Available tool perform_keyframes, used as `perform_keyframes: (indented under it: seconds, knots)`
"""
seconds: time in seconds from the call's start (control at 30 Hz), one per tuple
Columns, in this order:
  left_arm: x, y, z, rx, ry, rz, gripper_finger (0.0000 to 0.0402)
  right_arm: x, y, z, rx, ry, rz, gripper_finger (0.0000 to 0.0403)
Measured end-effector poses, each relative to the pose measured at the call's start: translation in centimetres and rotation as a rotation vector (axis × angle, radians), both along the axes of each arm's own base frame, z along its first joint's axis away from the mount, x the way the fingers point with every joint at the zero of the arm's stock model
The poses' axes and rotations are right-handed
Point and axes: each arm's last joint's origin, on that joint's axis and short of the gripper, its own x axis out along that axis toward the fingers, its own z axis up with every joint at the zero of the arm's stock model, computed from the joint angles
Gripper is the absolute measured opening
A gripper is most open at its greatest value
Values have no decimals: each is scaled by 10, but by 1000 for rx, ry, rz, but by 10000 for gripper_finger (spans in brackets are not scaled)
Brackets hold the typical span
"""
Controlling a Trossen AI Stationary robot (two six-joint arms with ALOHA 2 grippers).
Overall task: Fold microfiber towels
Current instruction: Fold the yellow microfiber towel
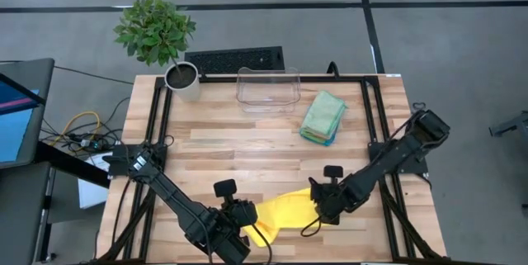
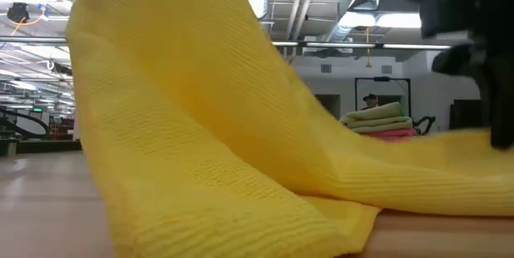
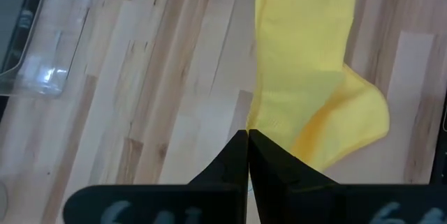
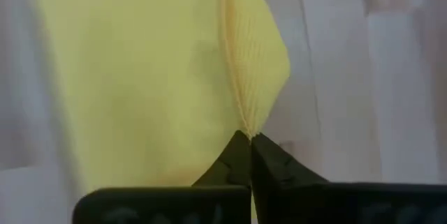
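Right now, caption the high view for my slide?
Both claws, left and right, pinch the yellow towel near the table's front edge; folded towels sit beside the clear bin.

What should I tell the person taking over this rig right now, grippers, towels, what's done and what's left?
Left tool: shut on the yellow towel at its near-left end, by the table's front edge.
Right tool: shut on the yellow towel, pinching its other end near the table's front right.
Yellow towel: stretched between both tools, partly lifted, bunched at the left end, not yet folded.
Done: a stack of folded towels lies at the back right, beside the clear plastic bin; pale green on top, blue and pink showing underneath.
Left: fold the yellow towel and add it to the stack, probably.
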Motion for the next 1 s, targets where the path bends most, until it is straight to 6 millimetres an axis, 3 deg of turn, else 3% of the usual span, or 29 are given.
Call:
perform_keyframes:
  seconds: [0.13,0.27,0.37,0.5,0.6,0.8,1.0]
  knots:
    - [0,0,0,-6,-1,5,0,-8,5,40,22,-84,-7,10]
    - [-1,-3,0,-38,4,9,0,-18,9,78,41,-222,-32,31]
    - [-2,-7,0,-56,-6,2,0,-25,5,89,48,-267,-58,36]
    - [-6,-12,-1,-99,22,-5,0,-25,4,77,73,-181,-98,11]
    - [-11,-17,-1,-118,38,-17,0,-23,11,56,58,-114,-85,20]
    - [-16,-20,-2,-133,85,-32,0,-19,16,27,-40,13,-72,137]
    - [-16,-19,-2,-124,91,-48,0,-14,12,26,-50,17,-45,232]
